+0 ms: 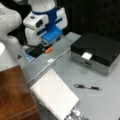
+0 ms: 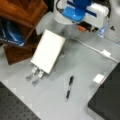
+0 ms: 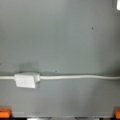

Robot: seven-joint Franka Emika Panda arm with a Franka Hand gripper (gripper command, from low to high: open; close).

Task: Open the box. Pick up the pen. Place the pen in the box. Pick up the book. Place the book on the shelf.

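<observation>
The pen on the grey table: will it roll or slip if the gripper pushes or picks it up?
The pen is thin and round, lying flat on the smooth table, so a sideways push would probably roll it. Its clip may stop the roll. It looks stiff and light.

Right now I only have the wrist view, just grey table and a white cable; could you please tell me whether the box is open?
Observer: No, the box is shut, its black lid down.
Operator: Thanks. Where is the pen?
Observer: The pen lies flat on the table in front of the box, apart from it.
Operator: Is the gripper near either one?
Observer: No, the gripper hangs over the cable by the robot's base, touching neither.
</observation>
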